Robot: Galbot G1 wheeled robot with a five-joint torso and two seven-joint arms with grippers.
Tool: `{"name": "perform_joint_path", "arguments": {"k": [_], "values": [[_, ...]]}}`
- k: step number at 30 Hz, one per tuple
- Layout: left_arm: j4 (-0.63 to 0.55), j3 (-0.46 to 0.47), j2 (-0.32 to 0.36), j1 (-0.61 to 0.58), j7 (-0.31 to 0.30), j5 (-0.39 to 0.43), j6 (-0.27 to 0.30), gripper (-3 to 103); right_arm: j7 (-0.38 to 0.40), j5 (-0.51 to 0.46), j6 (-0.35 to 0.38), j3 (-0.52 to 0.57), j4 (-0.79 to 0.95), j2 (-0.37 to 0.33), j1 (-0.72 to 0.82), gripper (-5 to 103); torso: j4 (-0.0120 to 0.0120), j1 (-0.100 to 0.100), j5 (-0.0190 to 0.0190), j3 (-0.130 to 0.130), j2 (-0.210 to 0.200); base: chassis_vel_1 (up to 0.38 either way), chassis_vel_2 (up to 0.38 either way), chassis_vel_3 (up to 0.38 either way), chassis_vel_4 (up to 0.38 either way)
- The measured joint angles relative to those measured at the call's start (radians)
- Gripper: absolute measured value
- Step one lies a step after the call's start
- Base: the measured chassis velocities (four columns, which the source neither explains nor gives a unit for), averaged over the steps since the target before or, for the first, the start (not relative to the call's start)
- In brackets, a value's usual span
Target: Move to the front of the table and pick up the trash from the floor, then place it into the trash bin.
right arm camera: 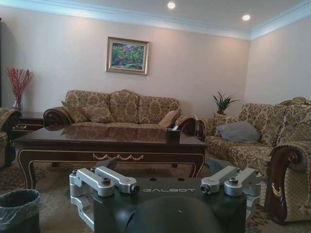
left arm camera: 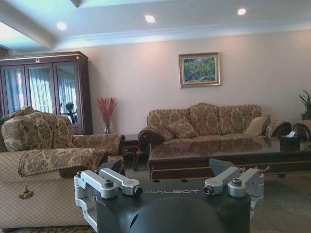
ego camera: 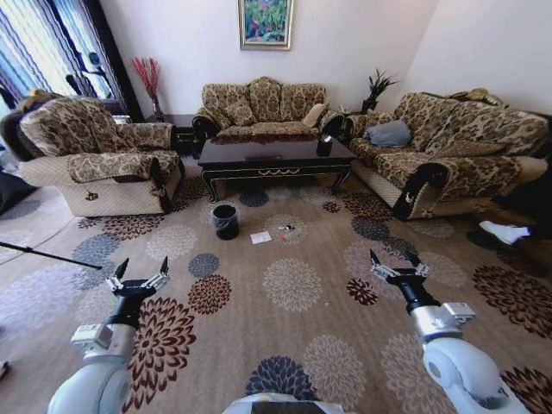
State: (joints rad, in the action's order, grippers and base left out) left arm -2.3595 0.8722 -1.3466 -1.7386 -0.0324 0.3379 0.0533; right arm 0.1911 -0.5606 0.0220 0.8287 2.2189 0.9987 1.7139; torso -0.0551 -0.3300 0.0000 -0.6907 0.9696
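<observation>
The dark glossy table (ego camera: 274, 155) stands across the room in front of the far sofa. On the flowered carpet before it sits the small black trash bin (ego camera: 225, 221), and just right of the bin lie the white paper sheet (ego camera: 260, 237) and tiny scraps (ego camera: 285, 229) of the trash. My left gripper (ego camera: 138, 274) and right gripper (ego camera: 397, 263) hover open and empty low in the head view, well short of the trash. The right wrist view shows the table (right arm camera: 107, 141) and the lined bin (right arm camera: 19, 208) beyond my right gripper (right arm camera: 163, 164). The left wrist view looks past my left gripper (left arm camera: 167, 167) to the table (left arm camera: 233, 150).
An armchair (ego camera: 95, 155) flanks the table on the left, a sofa (ego camera: 448, 151) on the right, and another sofa (ego camera: 263, 108) stands behind it. A dark tissue box (ego camera: 324, 147) rests on the table. A thin black pole (ego camera: 47, 255) lies low at the left. Open carpet stretches between me and the trash.
</observation>
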Motion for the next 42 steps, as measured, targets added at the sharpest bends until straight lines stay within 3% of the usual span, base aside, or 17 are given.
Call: {"name": "perform_joint_path", "arguments": {"k": [14, 17, 42], "values": [[0.017, -0.006, -0.01, 0.019, 0.036, 0.067, -0.047, 100, 0.031, -0.021, 0.02, -0.007, 0.008, -0.001, 0.001, 100, 0.0, 0.021, 0.0, 0.028, -0.05, 0.0, 0.0, 0.0, 0.0], [0.041, -0.008, -0.011, 0.031, 0.045, 0.074, -0.072, 100, 0.048, -0.064, 0.032, -0.009, 0.01, -0.005, 0.001, 100, 0.0, 0.026, 0.0, 0.035, -0.061, 0.0, 0.0, 0.0, 0.0], [0.085, -0.018, 0.004, 0.044, 0.045, 0.071, -0.071, 100, 0.026, -0.038, 0.007, -0.015, 0.004, -0.007, 0.009, 100, 0.0, 0.053, 0.0, 0.07, -0.123, 0.0, 0.0, 0.0, 0.0]]}}
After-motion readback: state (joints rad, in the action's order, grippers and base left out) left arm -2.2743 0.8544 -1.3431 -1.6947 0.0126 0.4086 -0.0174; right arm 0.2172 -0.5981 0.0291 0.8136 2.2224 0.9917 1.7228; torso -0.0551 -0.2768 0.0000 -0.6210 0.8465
